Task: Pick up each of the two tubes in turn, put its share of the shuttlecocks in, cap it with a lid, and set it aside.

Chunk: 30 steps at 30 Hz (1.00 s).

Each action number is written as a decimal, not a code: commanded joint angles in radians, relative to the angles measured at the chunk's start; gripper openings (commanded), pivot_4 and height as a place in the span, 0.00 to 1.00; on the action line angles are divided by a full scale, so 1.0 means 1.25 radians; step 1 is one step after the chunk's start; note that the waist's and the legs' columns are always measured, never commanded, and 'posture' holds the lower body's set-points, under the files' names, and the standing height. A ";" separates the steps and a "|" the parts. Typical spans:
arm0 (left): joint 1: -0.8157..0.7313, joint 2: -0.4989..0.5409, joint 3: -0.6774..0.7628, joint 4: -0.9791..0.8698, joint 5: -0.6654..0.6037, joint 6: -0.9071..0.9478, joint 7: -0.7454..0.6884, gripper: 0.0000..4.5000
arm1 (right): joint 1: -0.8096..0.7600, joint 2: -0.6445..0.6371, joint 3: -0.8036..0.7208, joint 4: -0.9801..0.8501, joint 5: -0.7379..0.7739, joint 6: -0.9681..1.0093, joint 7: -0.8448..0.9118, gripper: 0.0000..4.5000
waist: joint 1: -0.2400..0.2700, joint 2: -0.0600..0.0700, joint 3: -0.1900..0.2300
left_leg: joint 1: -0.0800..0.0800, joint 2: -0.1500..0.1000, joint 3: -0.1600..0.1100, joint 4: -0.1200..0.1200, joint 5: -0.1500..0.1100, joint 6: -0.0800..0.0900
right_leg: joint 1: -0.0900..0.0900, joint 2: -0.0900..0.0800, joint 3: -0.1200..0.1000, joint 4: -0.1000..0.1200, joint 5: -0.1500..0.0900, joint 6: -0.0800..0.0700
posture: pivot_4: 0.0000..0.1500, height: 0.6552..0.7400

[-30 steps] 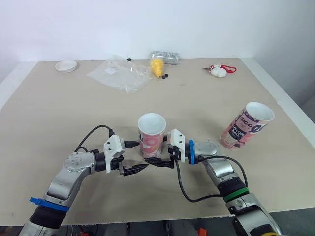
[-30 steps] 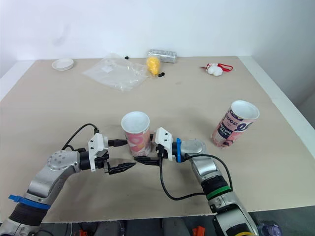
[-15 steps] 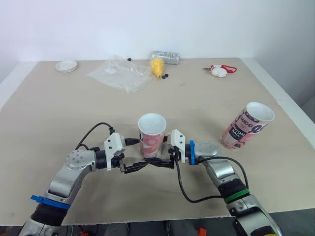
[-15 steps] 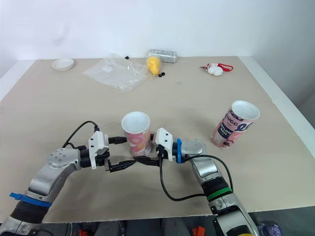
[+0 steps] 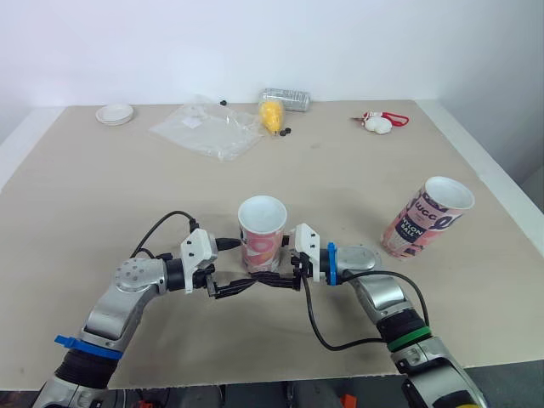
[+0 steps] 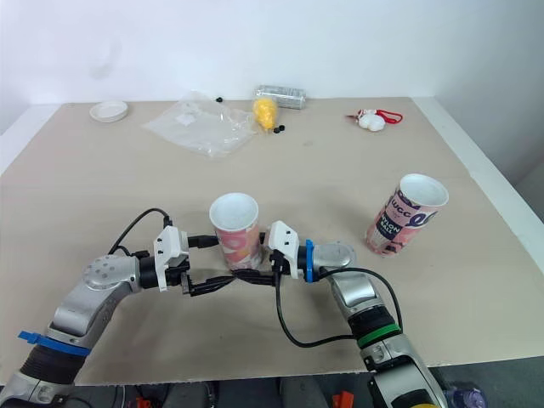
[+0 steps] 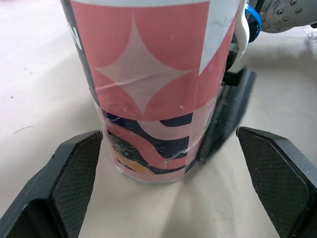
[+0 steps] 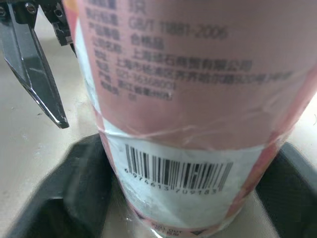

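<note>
One pink tube [image 5: 262, 235] at 6 o'clock is being grabbed: right gripper [image 5: 270, 279] seems clamped on it, left gripper [image 5: 233, 287] is spread apart. Next, lift it.

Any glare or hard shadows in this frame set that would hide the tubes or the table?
Head views: soft, even light; the near tube and far tube cast faint shadows on the table; the plastic bag glints. Left wrist view: thin glare lines on the near tube's wrap creases, inside the open left pincer. Right wrist view: mild sheen, barcode not washed out.
</note>
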 commanded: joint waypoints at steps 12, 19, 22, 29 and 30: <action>-0.014 -0.004 -0.004 0.001 0.004 -0.029 -0.009 1.00 | 0.054 -0.044 -0.080 -0.140 0.051 0.068 -0.064 0.82 | 0.002 0.000 0.000 | 0.000 0.000 0.000 0.000 0.000 0.000 | 0.000 0.000 0.000 0.000 0.000 0.000 | 1.00 1.00; -0.036 -0.012 -0.022 0.003 0.002 -0.034 -0.025 1.00 | 0.213 -0.096 -0.282 -0.339 0.098 0.204 -0.267 0.82 | 0.003 -0.001 0.000 | -0.001 -0.001 0.000 0.000 0.000 0.000 | 0.000 -0.001 0.000 0.000 -0.001 0.001 | 1.00 1.00; -0.047 -0.019 -0.029 0.014 0.005 -0.037 -0.032 1.00 | 0.245 -0.088 -0.291 -0.339 0.063 0.196 -0.331 0.82 | -0.001 -0.001 0.000 | -0.001 -0.001 0.000 -0.001 0.000 0.000 | -0.001 -0.001 0.000 0.000 -0.001 0.000 | 1.00 1.00; -0.068 -0.025 -0.034 0.028 0.006 -0.037 -0.039 1.00 | 0.254 -0.047 -0.298 -0.307 0.034 0.184 -0.429 0.82 | -0.001 -0.001 0.000 | 0.000 -0.001 0.001 0.000 0.000 0.000 | 0.000 -0.001 0.001 0.000 0.000 0.001 | 1.00 1.00; -0.068 -0.025 -0.034 0.029 0.006 -0.037 -0.040 1.00 | 0.256 -0.047 -0.297 -0.303 0.030 0.180 -0.434 0.82 | 0.000 -0.001 0.000 | 0.000 -0.001 0.001 0.000 0.000 0.000 | 0.000 -0.001 0.001 0.000 0.000 0.001 | 1.00 1.00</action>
